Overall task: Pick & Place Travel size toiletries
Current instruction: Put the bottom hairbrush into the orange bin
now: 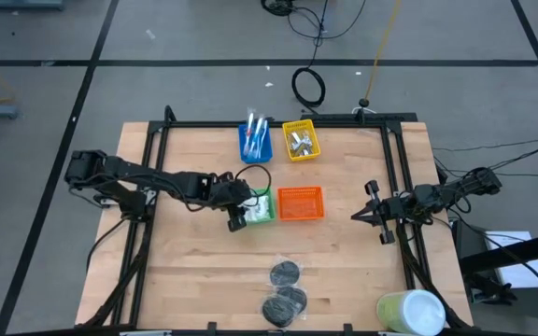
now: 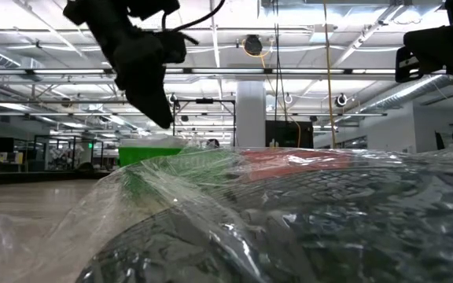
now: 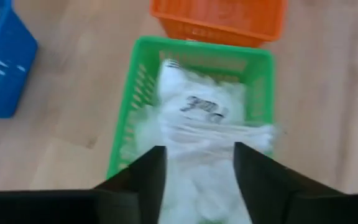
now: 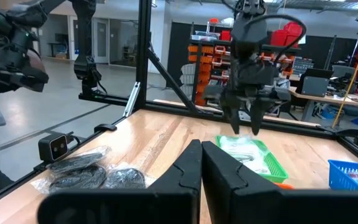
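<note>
Fingers of my left gripper (image 3: 196,180) stand spread, with a clear gap between them, poised just above the green bin (image 3: 129,106). They grip nothing. Below them a white puffy packet (image 3: 204,124) with dark print lies inside that bin, and I cannot tell whether my fingertips brush it. From above, the left gripper (image 1: 241,217) hangs at the green bin (image 1: 265,207), just beside the orange bin (image 1: 300,203). My right gripper (image 1: 367,216) waits near the table's right edge, its fingers (image 4: 185,174) pressed together and empty. Black round discs (image 1: 285,291) in clear wrap lie at the table's front. Blue bin (image 1: 256,140) holds thin sticks; yellow bin (image 1: 301,140) holds silvery tubes.
</note>
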Action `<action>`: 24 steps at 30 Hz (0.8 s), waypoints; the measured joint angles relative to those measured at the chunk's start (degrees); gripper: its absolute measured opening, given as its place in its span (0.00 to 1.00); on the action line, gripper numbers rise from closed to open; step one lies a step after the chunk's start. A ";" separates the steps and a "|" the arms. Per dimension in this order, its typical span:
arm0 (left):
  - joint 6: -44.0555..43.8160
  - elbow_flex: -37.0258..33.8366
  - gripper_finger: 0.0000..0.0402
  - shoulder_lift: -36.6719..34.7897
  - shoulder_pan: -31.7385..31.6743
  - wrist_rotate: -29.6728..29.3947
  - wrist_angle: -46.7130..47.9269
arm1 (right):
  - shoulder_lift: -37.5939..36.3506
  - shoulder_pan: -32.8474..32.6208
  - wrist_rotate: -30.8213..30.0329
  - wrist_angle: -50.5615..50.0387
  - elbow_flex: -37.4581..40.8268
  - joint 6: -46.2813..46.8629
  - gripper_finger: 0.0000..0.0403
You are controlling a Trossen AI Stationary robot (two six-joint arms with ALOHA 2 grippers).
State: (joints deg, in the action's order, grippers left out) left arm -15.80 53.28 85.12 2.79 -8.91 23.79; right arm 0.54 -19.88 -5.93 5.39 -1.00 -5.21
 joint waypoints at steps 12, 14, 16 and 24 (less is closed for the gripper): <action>-0.25 8.23 0.66 0.92 9.92 10.58 -3.73 | 0.01 0.00 0.00 -0.01 -0.02 0.00 0.00; 1.69 8.24 0.66 2.27 12.82 10.14 -6.87 | 0.00 0.02 0.00 0.00 -0.02 0.00 0.00; 3.18 8.24 0.66 4.05 15.32 10.10 -10.11 | 0.02 0.00 0.00 0.00 -0.02 0.00 0.00; 3.17 8.21 0.66 15.21 21.29 15.75 -23.05 | 0.02 0.02 0.00 0.02 -0.01 0.00 0.00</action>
State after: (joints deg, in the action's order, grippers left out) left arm -12.63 61.49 100.33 24.08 6.84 0.74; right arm 0.55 -19.86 -5.93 5.41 -1.00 -5.21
